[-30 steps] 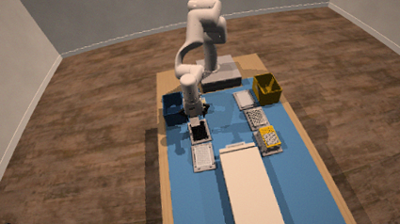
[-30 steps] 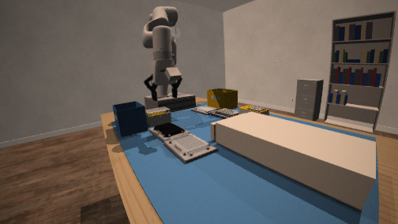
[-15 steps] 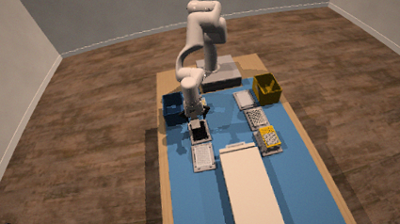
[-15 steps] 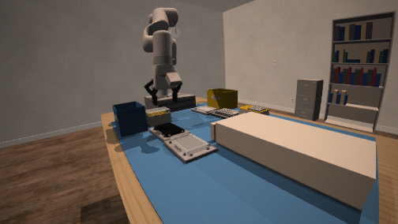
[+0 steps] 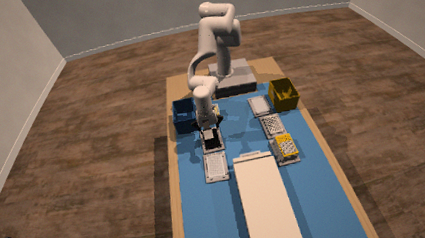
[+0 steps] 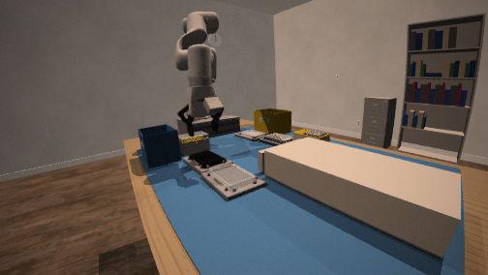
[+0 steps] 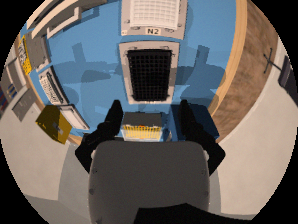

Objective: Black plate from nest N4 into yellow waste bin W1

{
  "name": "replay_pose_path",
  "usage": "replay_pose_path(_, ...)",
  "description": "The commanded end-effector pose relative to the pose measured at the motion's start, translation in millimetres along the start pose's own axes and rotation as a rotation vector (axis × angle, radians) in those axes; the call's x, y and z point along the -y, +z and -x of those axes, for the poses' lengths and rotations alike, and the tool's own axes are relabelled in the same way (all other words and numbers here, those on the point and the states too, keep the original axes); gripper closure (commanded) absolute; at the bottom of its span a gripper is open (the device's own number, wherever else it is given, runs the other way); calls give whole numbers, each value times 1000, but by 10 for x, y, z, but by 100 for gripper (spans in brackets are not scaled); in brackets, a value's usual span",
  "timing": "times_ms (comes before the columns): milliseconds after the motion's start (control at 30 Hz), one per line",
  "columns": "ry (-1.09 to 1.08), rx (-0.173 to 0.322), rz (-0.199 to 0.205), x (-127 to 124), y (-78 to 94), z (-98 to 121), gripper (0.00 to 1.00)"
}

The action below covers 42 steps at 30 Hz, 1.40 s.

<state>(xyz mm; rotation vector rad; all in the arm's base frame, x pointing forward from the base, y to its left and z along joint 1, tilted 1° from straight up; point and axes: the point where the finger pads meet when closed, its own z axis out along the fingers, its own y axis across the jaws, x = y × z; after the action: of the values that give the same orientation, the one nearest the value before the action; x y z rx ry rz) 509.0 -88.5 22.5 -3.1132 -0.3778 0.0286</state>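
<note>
1 end effector [image 5: 208, 123] [image 6: 202, 132] [image 7: 150, 106], open & empty, above bench w/ room around fingertips, nr blue bin's [image 5: 183, 116] [image 6: 160, 146] [image 7: 204, 123] rim.

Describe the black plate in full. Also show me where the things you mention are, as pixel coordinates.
The black plate [image 5: 212, 139] [image 6: 209, 159] [image 7: 149, 75] is a dark, rectangular, low piece, its top a grid of small square wells in rows. It looks like matte plastic. It lies flat and upright in a pale grey nest [image 7: 172, 89] whose rim shows around it, next to the nest labelled N2 [image 7: 153, 31], which holds a white plate. Nothing is visible on top of it, and the gripper [image 6: 203, 132] [image 7: 150, 106] is not touching it. No label can be read on its own nest.
</note>
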Motion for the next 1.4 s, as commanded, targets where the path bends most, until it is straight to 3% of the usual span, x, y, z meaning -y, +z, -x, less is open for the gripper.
replay_pose_path(0,0,-5,2,-7,17,-17,0)
replay_pose_path(1367,0,-4,2,1,635,-21,0)
